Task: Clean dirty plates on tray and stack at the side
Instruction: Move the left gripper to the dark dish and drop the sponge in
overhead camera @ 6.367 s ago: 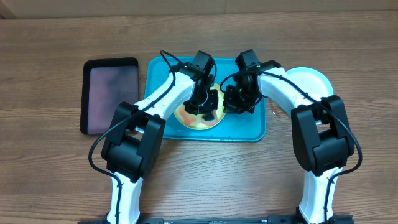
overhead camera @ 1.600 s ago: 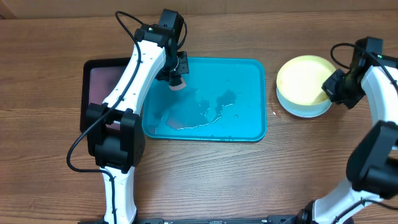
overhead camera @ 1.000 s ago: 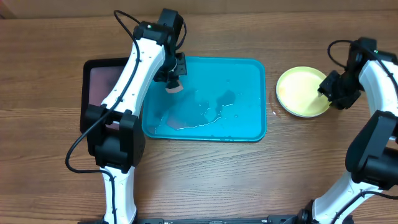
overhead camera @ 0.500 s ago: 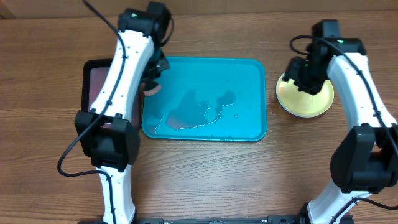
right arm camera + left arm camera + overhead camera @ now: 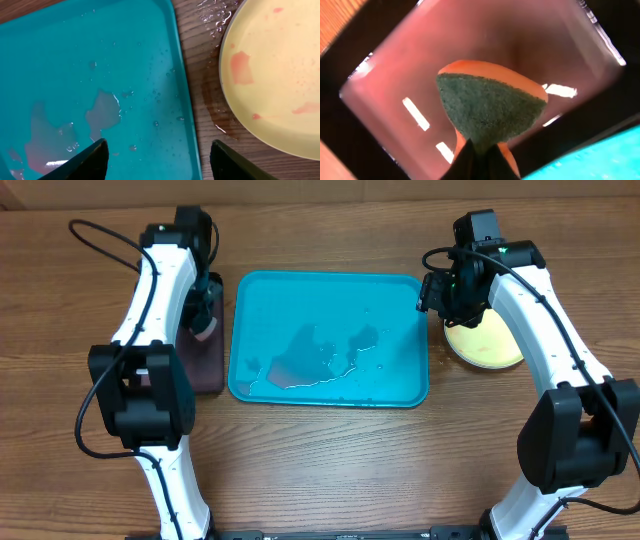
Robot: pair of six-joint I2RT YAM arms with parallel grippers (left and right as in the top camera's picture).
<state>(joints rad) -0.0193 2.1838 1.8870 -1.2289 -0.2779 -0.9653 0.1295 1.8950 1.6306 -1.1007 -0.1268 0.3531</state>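
Here the sponge point(image 5: 487, 107) is gripped in the clenched left gripper point(image 5: 479, 150) over the black tray point(image 5: 485, 35). The right gripper point(image 5: 159, 155) is held spread wide above the wet right edge of the turquoise tray point(image 5: 75, 65), and the yellow-green plate point(image 5: 280, 75) (red-orange smears on it) is set on the table point(image 5: 200, 75) just off that edge.

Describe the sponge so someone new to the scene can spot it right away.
Start at the big turquoise tray mid-table; a smaller black tray with a pinkish inside lies just off its left edge. Above that black tray, the left gripper pinches the sponge. It is rounded, with an orange body and a dark green scouring face, the only soft, two-coloured thing there.
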